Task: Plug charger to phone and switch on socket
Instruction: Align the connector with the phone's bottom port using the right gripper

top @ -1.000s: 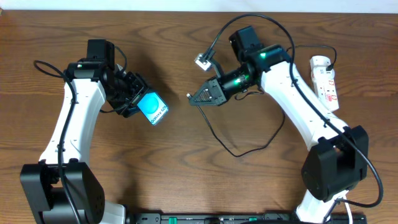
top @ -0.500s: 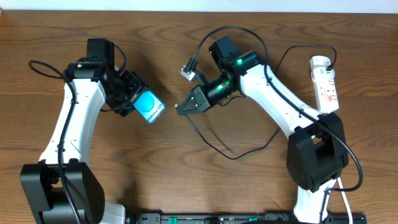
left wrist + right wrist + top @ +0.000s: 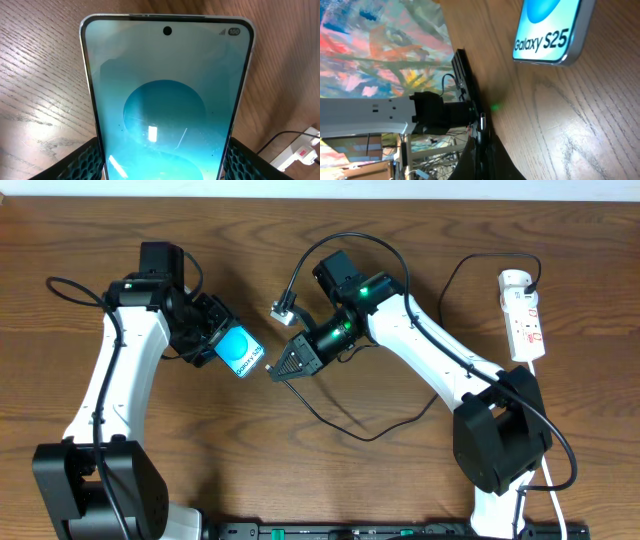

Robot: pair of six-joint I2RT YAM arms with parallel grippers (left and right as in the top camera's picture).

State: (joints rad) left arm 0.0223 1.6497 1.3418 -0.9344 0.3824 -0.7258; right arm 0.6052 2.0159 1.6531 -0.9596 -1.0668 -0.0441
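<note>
Holding the phone (image 3: 241, 355) by its long edges, the left gripper (image 3: 222, 345) has its jaws pinched on it, lit screen facing up. Right gripper (image 3: 280, 370) jaws are pressed together on the charger (image 3: 340, 428) tip, just beside the phone's lower end, a small gap between. Socket (image 3: 525, 315) lies well apart, at the table's (image 3: 300, 480) right side.

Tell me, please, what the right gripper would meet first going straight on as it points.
Probably the phone's near end; the right gripper might just pass beside it, as depth is unclear.
</note>
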